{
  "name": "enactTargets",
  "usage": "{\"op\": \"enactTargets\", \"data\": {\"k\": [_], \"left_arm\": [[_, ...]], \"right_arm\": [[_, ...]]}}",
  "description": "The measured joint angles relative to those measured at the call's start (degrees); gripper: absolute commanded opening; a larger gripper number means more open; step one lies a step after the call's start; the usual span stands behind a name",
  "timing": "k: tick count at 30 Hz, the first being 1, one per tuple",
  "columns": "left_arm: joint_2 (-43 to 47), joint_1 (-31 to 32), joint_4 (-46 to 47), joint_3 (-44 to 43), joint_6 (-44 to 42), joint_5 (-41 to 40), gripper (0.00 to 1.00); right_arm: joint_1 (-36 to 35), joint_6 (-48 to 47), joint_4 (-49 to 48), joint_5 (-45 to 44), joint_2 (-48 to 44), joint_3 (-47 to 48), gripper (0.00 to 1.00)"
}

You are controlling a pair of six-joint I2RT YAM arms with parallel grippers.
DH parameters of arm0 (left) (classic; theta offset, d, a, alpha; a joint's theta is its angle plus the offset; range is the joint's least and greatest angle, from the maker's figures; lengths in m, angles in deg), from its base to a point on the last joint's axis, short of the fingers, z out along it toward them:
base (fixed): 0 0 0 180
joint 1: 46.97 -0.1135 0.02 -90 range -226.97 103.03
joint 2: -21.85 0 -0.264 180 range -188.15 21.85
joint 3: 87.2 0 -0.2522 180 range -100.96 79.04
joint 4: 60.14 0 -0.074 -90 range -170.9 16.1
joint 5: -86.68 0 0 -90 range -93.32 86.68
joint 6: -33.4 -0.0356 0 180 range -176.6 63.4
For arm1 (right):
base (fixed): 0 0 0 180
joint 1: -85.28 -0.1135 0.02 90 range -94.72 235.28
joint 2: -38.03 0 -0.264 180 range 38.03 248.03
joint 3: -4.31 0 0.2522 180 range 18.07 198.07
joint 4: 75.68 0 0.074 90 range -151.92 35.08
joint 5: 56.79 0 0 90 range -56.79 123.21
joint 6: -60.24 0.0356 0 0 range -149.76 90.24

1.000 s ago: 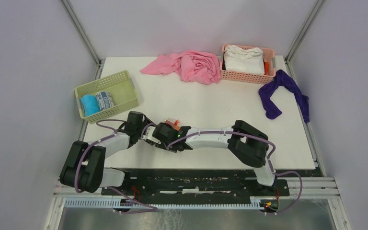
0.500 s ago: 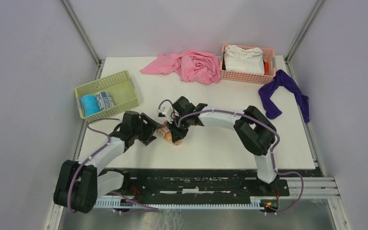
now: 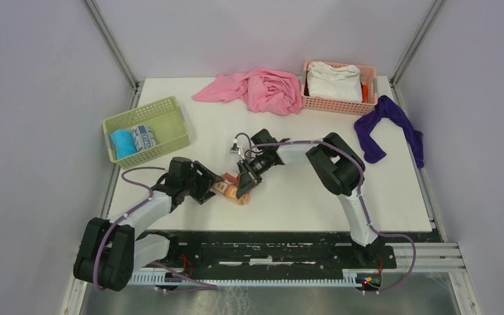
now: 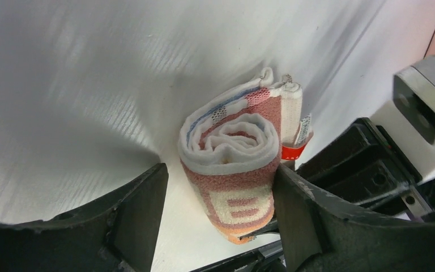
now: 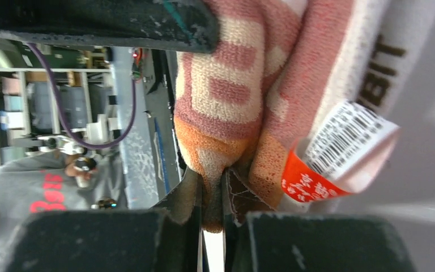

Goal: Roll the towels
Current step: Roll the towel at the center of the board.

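Grip: my right hand (image 5: pixel 210 192) pinches an outer fold of the towel (image 4: pixel 232 141), left hand (image 4: pixel 221 187) spread wide around its end; rolled, cream and orange, it lies on the bench (image 4: pixel 62 85) between them.

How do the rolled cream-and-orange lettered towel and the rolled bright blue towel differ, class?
The lettered towel is patterned, the blue towel plain. The lettered towel lies on the white table, the blue towel in the green basket. The right pincer is shut on the lettered towel; the blue towel is unheld. Both are rolled.
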Motion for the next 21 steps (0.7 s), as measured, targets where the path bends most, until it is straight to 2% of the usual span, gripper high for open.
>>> {"op": "enactTargets", "data": {"k": [5, 8, 11, 16, 21], "left_arm": [[-1.7, 0.39, 1.4, 0.0, 0.0, 0.04, 0.63], [-4.31, 0.39, 3.76, -0.02, 0.11, 0.44, 0.55], [-6.8, 0.44, 6.34, -0.15, 0.15, 1.25, 0.51], [-8.61, 0.52, 7.78, -0.68, 0.15, 1.92, 0.48], [-8.68, 0.76, 6.75, -1.22, 0.13, 1.44, 0.48]], "right_arm": [[1.4, 4.33, -1.62, 4.7, 2.78, 0.11, 0.13], [1.46, 5.2, -1.73, 4.96, 2.97, 0.11, 0.21], [1.44, 5.18, -1.4, 4.26, 2.49, -0.04, 0.31], [1.36, 4.0, -0.7, -3.85, -3.32, -3.48, 0.46], [0.55, 1.07, 0.02, -18.27, -13.18, -8.59, 0.58]]}}
